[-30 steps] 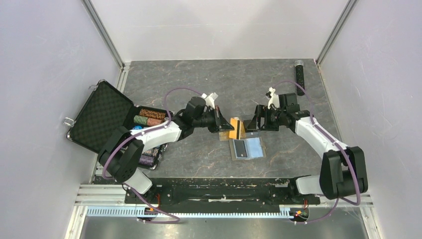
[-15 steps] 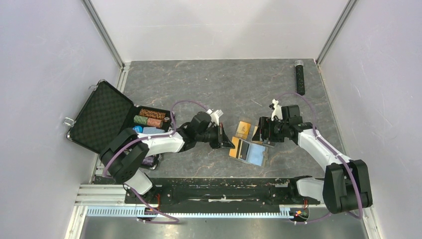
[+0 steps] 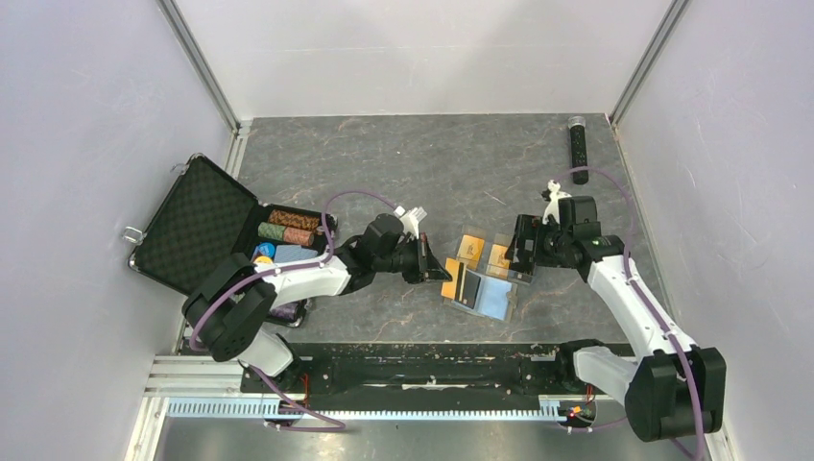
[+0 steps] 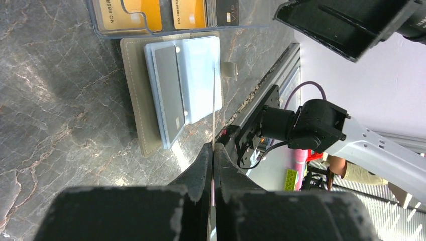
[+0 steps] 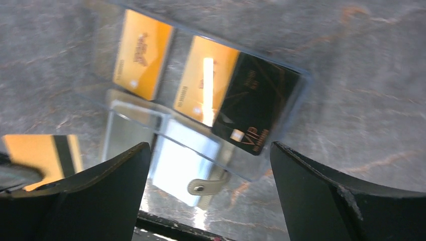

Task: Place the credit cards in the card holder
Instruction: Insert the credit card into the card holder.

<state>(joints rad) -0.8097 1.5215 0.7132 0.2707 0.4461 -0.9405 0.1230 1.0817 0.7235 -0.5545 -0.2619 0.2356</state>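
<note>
Table (image 3: 384, 163): grey marbled top; both my arms reach in over its middle.
Poker-chip case (image 3: 192, 226): lid open, well behind my left hand, out past the elbow. Not part of this job.
Card holder (image 3: 499, 300): open flat, light blue inside facing up, directly ahead of my left fingertips. Its long side runs roughly the way those fingers point. A grey card (image 4: 168, 95) sits in one pocket.
Clear box (image 3: 497, 252): under my right hand, against the holder's far edge.
Left hand (image 3: 438, 271): clamped on one orange card (image 3: 450, 279). The card is edge-on to my wrist camera, its free end over the blue pockets.
Right hand (image 3: 523, 252): jaws spread wide, holding nothing, above the box.
Credit cards (image 5: 143, 52): two orange ones lie in the box beside a black card (image 5: 256, 105).
Turning point: my left hand is the nearer one. I judge the card's leading edge must line up with a free pocket mouth before it slides in.
</note>
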